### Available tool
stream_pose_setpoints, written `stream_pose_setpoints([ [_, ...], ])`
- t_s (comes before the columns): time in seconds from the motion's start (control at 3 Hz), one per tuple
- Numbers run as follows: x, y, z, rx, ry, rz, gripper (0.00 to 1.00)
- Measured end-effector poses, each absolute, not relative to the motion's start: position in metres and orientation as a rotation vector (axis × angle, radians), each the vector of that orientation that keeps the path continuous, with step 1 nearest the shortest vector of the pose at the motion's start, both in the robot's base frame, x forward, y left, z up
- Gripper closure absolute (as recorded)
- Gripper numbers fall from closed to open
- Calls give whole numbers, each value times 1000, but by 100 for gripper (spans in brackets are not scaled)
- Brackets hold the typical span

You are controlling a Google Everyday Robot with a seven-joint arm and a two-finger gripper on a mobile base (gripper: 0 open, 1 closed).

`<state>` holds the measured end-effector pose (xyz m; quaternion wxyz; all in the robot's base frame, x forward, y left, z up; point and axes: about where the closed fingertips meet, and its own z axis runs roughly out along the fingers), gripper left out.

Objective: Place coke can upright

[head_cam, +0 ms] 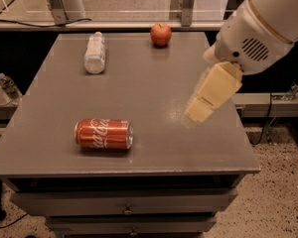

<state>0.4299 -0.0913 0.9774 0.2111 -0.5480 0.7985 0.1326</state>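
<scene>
The coke can (104, 134) is red with white script and lies on its side near the front left of the grey table (139, 83), its silver top facing right. My gripper (201, 110) hangs from the white arm at the right side of the table, above the surface and well to the right of the can. It holds nothing that I can see.
A clear plastic bottle (95, 53) lies on its side at the back left. A red apple (161, 34) stands at the back centre. The table has drawers below its front edge. Small bottles (2, 88) stand on a shelf to the left.
</scene>
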Motion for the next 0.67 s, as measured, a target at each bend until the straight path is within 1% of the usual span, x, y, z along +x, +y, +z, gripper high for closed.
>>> stream_pose_setpoints([
  [0.33, 425, -46, 977, -1437, 2198, 477, 0],
  [0.67, 426, -43, 980, -1428, 2187, 472, 0],
])
